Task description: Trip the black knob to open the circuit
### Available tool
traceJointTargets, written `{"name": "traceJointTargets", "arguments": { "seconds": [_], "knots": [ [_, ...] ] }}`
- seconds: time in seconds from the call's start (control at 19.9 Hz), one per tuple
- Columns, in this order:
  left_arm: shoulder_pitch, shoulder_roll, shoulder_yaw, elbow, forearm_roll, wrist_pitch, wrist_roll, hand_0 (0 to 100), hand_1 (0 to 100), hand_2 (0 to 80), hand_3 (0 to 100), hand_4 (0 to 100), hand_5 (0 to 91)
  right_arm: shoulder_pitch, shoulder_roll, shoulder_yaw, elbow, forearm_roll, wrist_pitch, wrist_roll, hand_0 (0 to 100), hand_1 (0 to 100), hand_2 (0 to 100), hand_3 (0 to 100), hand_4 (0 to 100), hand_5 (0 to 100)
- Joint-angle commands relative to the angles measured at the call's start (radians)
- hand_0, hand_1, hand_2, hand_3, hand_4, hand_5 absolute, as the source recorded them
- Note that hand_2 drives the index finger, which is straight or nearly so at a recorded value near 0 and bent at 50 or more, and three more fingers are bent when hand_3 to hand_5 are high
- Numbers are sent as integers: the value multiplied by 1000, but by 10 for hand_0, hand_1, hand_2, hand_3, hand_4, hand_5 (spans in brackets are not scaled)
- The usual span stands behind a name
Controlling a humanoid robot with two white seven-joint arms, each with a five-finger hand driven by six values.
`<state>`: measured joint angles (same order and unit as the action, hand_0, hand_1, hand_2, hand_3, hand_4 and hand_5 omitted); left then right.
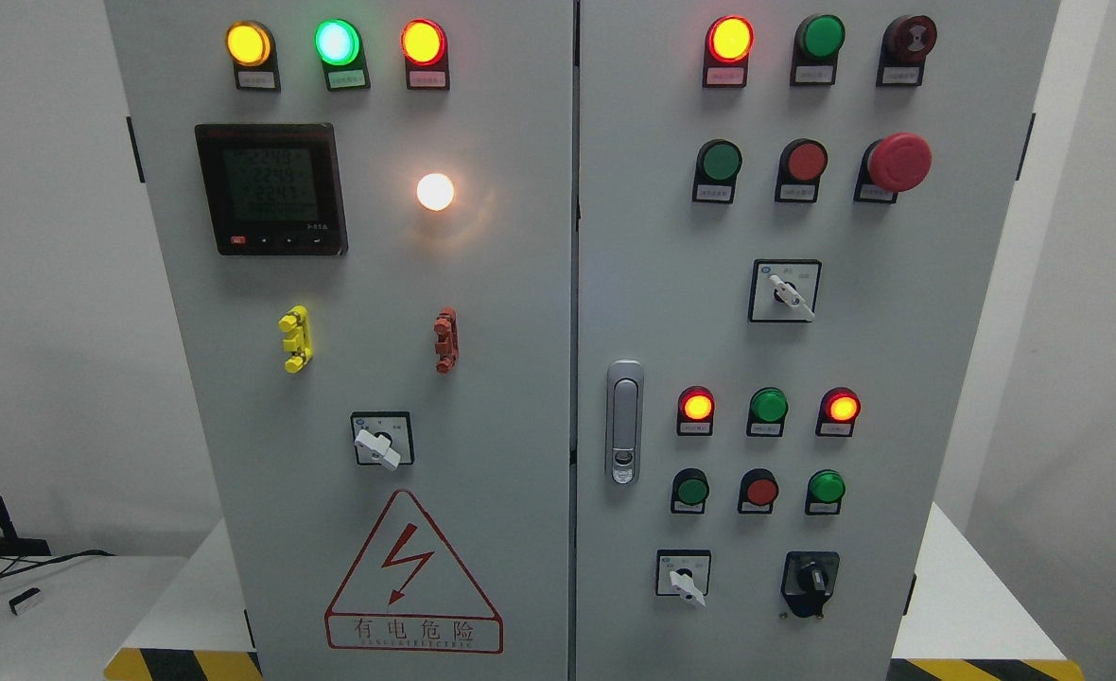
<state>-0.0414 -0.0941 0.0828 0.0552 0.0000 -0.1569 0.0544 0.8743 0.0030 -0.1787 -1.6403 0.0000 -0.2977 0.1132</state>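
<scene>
The black knob (811, 578) sits on a black plate at the lower right of the grey cabinet's right door (898, 378). Its handle points up, tilted slightly to the left. Neither of my hands nor arms shows in the head view.
White rotary switches sit at the lower middle (684, 577), the upper right (787, 293) and on the left door (380, 443). A red mushroom stop button (898, 162), a door latch (624, 423), several lit lamps and push buttons, and a meter (270, 188) are on the panel.
</scene>
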Motion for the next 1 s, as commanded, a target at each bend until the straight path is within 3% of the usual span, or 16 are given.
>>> {"name": "traceJointTargets", "arguments": {
  "seconds": [0.0, 0.25, 0.45, 0.95],
  "knots": [
    [0, -1, 0, 0, -31, 0, 1, 120, 389, 0, 0, 0, 0, -43, 18, -39, -177, 14, -4, 3, 316, 569, 356, 535, 469, 423],
    [0, 1, 0, 0, -31, 0, 1, 120, 389, 0, 0, 0, 0, -182, 15, -41, -150, 14, 21, 3, 318, 571, 365, 552, 481, 438],
    [0, 1, 0, 0, -31, 0, 1, 120, 389, 0, 0, 0, 0, -310, 0, -64, -153, 14, 107, 5, 314, 581, 377, 568, 495, 449],
    [0, -1, 0, 0, -31, 0, 1, 120, 389, 0, 0, 0, 0, -500, -11, -64, -139, 14, 222, 9, 319, 587, 384, 578, 509, 460]
  ]
}}
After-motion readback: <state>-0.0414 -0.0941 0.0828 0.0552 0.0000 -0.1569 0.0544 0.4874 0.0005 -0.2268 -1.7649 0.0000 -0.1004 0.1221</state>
